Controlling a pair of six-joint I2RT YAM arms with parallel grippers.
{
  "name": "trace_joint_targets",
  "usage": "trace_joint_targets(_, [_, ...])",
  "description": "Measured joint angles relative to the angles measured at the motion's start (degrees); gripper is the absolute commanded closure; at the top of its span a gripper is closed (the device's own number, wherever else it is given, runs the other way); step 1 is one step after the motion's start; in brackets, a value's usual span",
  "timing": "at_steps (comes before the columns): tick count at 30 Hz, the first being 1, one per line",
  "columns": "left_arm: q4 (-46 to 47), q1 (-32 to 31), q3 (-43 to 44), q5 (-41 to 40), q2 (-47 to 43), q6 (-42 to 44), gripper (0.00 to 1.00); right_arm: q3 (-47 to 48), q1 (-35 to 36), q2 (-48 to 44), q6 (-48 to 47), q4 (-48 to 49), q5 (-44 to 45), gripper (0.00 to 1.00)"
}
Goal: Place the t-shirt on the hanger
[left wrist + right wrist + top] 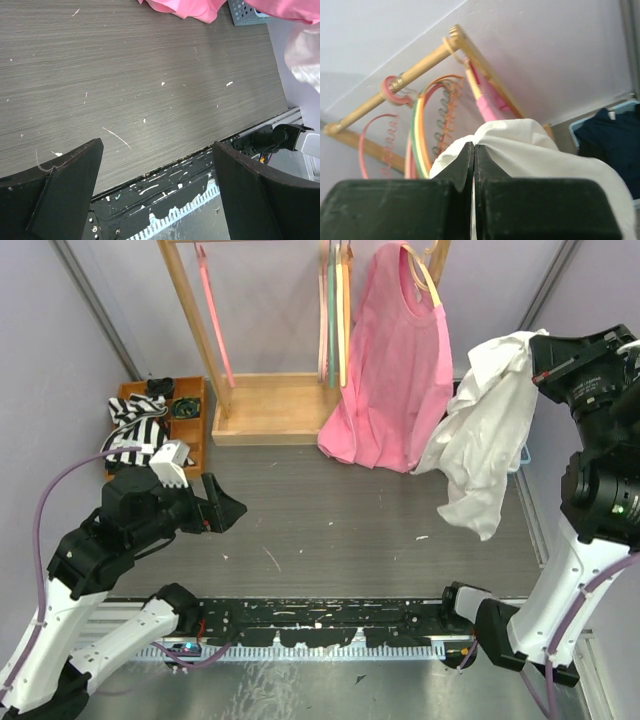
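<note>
- Carrying stage, by judgement: t-shirt (480, 430) lifted off the table (330, 525) and hanging at 3 o'clock in the top view, not yet on the hanger (346, 325).
- Pinched near its top by the right gripper (533, 352); draped down in loose folds, lower edge apparently clear of the table, just beside the pink shirt (390, 370) at 1 o'clock.
- Right jaws: clamped together on a fold of white cloth, no gap to be seen between the tips in the right wrist view.
- Hanger: hooked on the rack (190, 310) rail at 12 o'clock, packed among other coloured hangers, well apart from the t-shirt; also visible from the right wrist at 10 o'clock above the fingertips.
- Left gripper (225, 505): at 9 o'clock, well above the table, jaws spread wide, holding nothing and touching nothing.
- Next move, most likely: bringing t-shirt and hanger together, either by sending the free left gripper to 12 o'clock for the hanger or by carrying the cloth across to the rail.
- Called for: an opened neck or hem to thread a hanger shoulder through; with one pinch only, neck opening collapsed and not to be made out here.
- Worth watching: crowding at the rail, and snagging on the pink shirt along the way.
</note>
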Motion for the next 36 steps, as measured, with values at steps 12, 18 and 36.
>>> trace_joint_targets(12, [-1.9,0.0,2.1,1.1,-1.0,1.1,0.02,-24.9,0.0,-13.4,16.7,14.4,-23.7,0.99])
trace_joint_targets(18, [-1.9,0.0,2.1,2.4,-0.3,1.3,0.02,-31.7,2.4,-15.6,19.7,16.9,-28.0,0.99])
trace_joint_targets(36, [-2.0,0.0,2.1,3.2,0.3,0.8,0.02,-31.1,22.7,-4.5,12.3,8.5,-26.4,0.99])
